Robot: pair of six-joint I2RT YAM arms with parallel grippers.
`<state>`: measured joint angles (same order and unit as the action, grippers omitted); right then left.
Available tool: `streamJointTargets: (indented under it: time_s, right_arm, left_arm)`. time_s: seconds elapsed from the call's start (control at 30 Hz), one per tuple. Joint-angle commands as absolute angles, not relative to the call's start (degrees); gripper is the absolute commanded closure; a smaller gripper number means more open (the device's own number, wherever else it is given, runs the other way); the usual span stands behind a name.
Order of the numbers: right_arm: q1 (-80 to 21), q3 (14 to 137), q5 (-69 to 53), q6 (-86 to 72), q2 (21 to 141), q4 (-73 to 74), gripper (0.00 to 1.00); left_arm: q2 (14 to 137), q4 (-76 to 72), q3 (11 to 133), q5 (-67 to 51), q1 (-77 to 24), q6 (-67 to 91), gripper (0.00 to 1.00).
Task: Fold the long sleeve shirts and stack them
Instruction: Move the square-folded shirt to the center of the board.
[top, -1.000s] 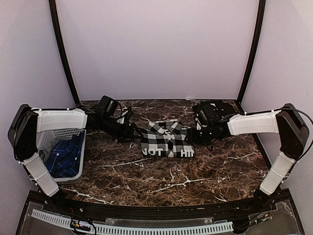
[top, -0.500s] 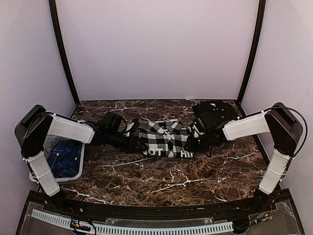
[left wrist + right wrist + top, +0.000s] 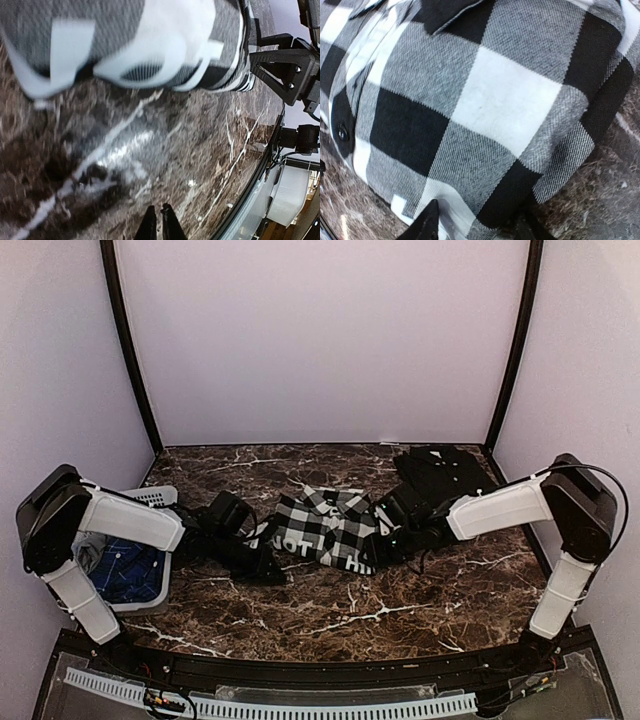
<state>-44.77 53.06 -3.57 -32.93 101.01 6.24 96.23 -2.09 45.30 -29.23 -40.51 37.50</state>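
One long sleeve shirt [image 3: 325, 525], in large black-and-white check, lies bunched mid-table; its white letters run along the near edge. In the left wrist view the shirt [image 3: 150, 40] fills the top, blurred. My left gripper [image 3: 268, 562] sits by its near left corner. Its fingers [image 3: 160, 222] are shut over bare marble, holding nothing. My right gripper [image 3: 378, 545] is at the shirt's right edge. In the right wrist view it [image 3: 477, 225] stands open, and the folded edge of the shirt [image 3: 495, 100] lies between its fingers.
A white perforated basket [image 3: 150, 496] stands at the left edge with blue cloth [image 3: 130, 570] inside, close under my left arm. A dark garment [image 3: 440, 465] lies at the back right corner. The dark marble table [image 3: 400, 610] ends at a rail in front.
The left gripper has closed and swung nearer, off the shirt's left side. The shirt now lies slanted, its lettered band turned slightly to the left. The right gripper shifted left and nearer, staying at the shirt's edge.
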Motion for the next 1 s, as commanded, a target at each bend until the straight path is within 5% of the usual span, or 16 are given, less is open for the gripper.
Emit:
streamJointTargets:
  time_s: [0.0,0.2,0.5,0.73,0.97]
  right_arm:
    - [-46.1,51.29,-1.54,-32.23,98.39,12.74,0.47]
    - [-44.58,54.68,2.07,-32.76,93.36,16.62,0.41]
    - [-36.41,55.85,-4.43,-37.01,97.66,6.87,0.37]
    - [-32.71,57.71,-7.72,-38.08,105.41,0.31,0.41]
    - [-32.19,61.26,-11.7,-35.77,110.43,-1.41,0.66]
  left_arm:
    - [89.44,5.18,42.95,-27.51,-41.62,39.89,0.81]
    - [84.62,13.09,50.46,-17.72,-39.32,37.12,0.59]
    - [98.84,7.29,62.4,-25.08,-30.65,30.05,0.31]
    - [108.42,5.67,66.27,-29.18,-30.32,28.89,0.33]
    - [106.16,2.89,59.52,-33.37,-31.12,33.36,0.64]
